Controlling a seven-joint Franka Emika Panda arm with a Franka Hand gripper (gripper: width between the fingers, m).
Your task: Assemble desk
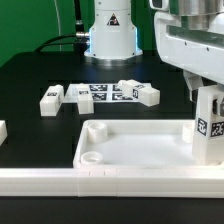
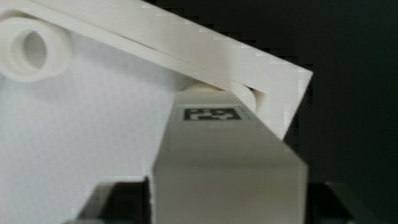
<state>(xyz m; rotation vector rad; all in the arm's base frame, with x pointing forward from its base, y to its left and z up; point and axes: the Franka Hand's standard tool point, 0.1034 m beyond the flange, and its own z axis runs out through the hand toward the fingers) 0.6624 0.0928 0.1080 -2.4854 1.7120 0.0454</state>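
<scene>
Desk top [image 1: 140, 150] lies flat at the worktop's [image 1: 30, 75] front, long axis left-right in ext. view, rim up, white, round sockets [image 1: 90, 157] in several corners. Claw [image 2: 226, 205] grips a tagged leg [image 1: 207, 128] upright at the top's right corner. Open worktop behind; spare legs [image 1: 52, 100] well apart.

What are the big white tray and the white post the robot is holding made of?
Desk top: looks like white plastic, smooth and matte. The rounded, moulded rim suggests that. Leg: seemingly the same matte white plastic, square in section, carrying a printed black-and-white tag. The exact material can't be confirmed from looks alone.
</scene>
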